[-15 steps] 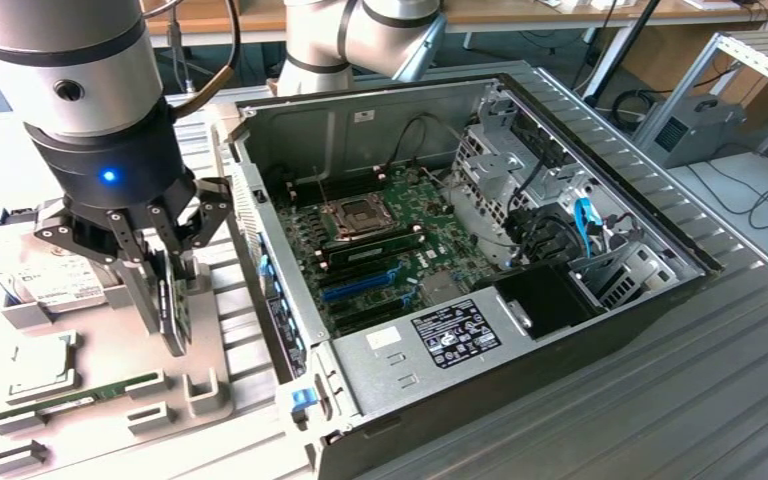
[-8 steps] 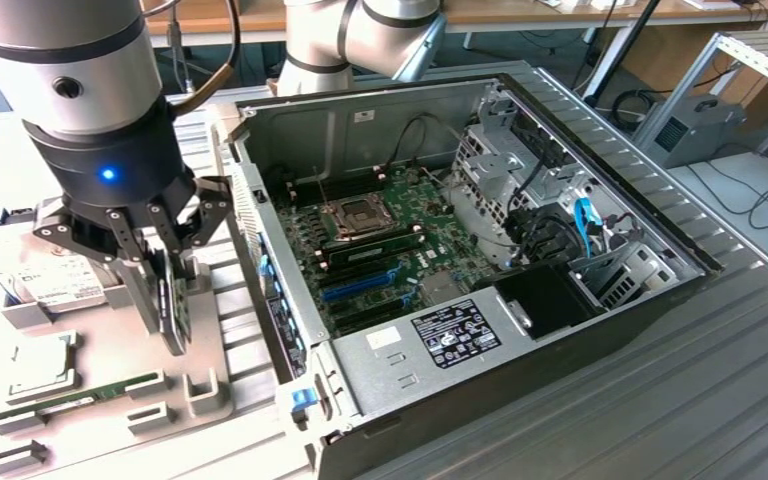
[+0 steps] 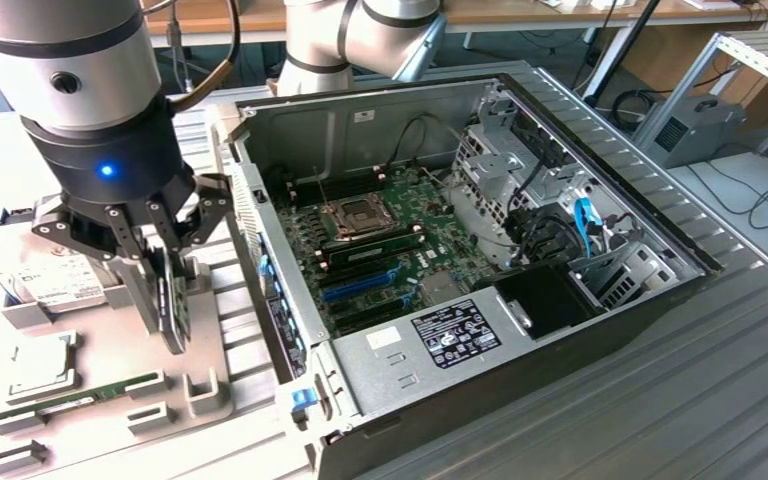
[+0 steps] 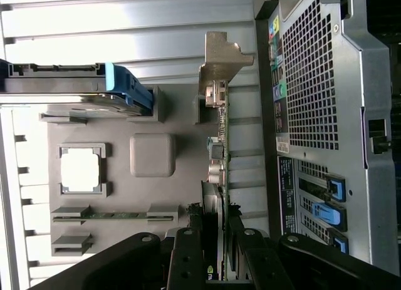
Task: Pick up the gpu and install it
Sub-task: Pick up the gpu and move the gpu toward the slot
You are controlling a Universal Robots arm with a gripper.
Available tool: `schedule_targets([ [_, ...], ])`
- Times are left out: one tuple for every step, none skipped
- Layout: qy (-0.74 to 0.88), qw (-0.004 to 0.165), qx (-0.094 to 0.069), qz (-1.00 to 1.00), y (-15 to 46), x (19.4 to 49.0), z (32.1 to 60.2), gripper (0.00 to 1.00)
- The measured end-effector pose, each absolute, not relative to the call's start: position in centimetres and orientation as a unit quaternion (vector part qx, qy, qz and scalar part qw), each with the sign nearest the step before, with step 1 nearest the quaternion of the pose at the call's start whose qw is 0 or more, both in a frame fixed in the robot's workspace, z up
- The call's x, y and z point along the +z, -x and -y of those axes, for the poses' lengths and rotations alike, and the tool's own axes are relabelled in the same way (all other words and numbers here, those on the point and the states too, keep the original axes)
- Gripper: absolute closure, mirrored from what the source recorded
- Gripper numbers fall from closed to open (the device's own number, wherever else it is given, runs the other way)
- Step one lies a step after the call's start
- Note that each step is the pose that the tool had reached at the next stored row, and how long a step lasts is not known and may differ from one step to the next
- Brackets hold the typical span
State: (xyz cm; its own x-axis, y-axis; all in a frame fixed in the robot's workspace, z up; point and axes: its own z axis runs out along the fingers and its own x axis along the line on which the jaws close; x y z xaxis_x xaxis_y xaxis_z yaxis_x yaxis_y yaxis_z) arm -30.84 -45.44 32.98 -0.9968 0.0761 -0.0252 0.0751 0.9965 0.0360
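The gpu [image 3: 175,318] is a thin card standing on edge, with its silver end bracket [image 4: 220,59] at the far end. My gripper [image 3: 171,275] is shut on it from above, one finger on each face [image 4: 217,260]. The card [image 4: 221,149] is over its slot in the grey parts holder [image 3: 208,398], beside the open computer case [image 3: 651,215]. I cannot tell whether the card is clear of the holder. Inside the case lies the green motherboard [image 3: 398,225] with blue expansion slots [image 3: 357,285].
A silver hard drive [image 3: 51,280] with a blue handle [image 4: 128,86], a processor chip [image 3: 40,362] and a green memory stick [image 3: 75,402] sit in the holder. The case's rear wall [image 4: 319,108] rises close beside the card. A second robot arm [image 3: 357,35] stands behind the case.
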Motion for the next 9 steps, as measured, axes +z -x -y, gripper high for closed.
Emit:
schedule_targets([
  [-0.038,0.013,0.017,-0.999,30.84,33.02,45.44,0.74],
  [-0.038,0.013,0.017,-0.999,30.84,33.05,45.44,0.74],
  [-0.038,0.013,0.017,-0.999,30.83,33.08,45.44,0.74],
  [-0.038,0.013,0.017,-0.999,30.84,33.11,45.43,0.74],
  [-0.038,0.013,0.017,-0.999,30.83,33.14,45.43,0.74],
  [-0.038,0.013,0.017,-0.999,30.83,33.16,45.43,0.74],
  [-0.038,0.013,0.017,-0.999,30.83,33.22,45.43,0.74],
  [-0.038,0.013,0.017,-0.999,30.83,33.24,45.43,0.74],
  [-0.038,0.013,0.017,-0.999,30.83,33.27,45.43,0.74],
])
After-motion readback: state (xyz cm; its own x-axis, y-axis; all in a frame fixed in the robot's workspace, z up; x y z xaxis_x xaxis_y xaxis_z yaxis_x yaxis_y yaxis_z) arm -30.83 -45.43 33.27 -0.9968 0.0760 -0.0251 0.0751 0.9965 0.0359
